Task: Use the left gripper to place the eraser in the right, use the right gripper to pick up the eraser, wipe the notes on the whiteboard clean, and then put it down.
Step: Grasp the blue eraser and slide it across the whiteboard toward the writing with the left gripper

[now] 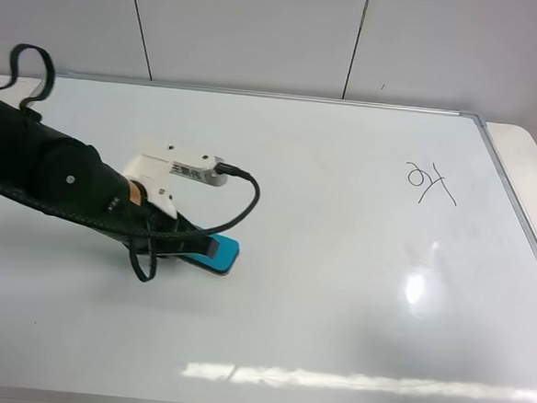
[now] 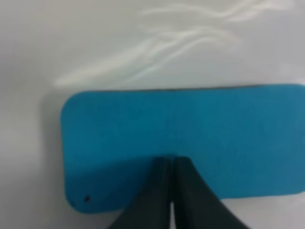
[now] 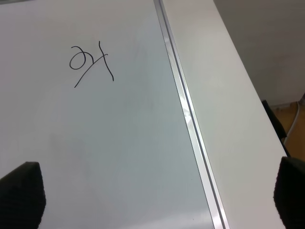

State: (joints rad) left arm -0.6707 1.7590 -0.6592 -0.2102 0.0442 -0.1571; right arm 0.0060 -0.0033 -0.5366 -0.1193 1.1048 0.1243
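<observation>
The teal-blue eraser [image 1: 222, 253] lies flat on the whiteboard [image 1: 335, 298], left of its middle. My left gripper [image 1: 201, 247] is shut, its two fingers pressed together with nothing between them. In the left wrist view their joined tips [image 2: 171, 163] sit on the eraser's [image 2: 190, 129] top face near one long edge. The notes [image 1: 430, 183], a thin black scribble, are at the board's far right. My right gripper [image 3: 152, 205] is open above the board's right edge, near the notes [image 3: 92, 63], holding nothing; it does not show in the high view.
The board's silver frame [image 3: 187, 112] runs beside a strip of white table [image 3: 228, 95] on the right. A black cable [image 1: 245, 200] loops from the left wrist's white block [image 1: 174, 169]. A grey wall panel [image 1: 262, 35] stands behind.
</observation>
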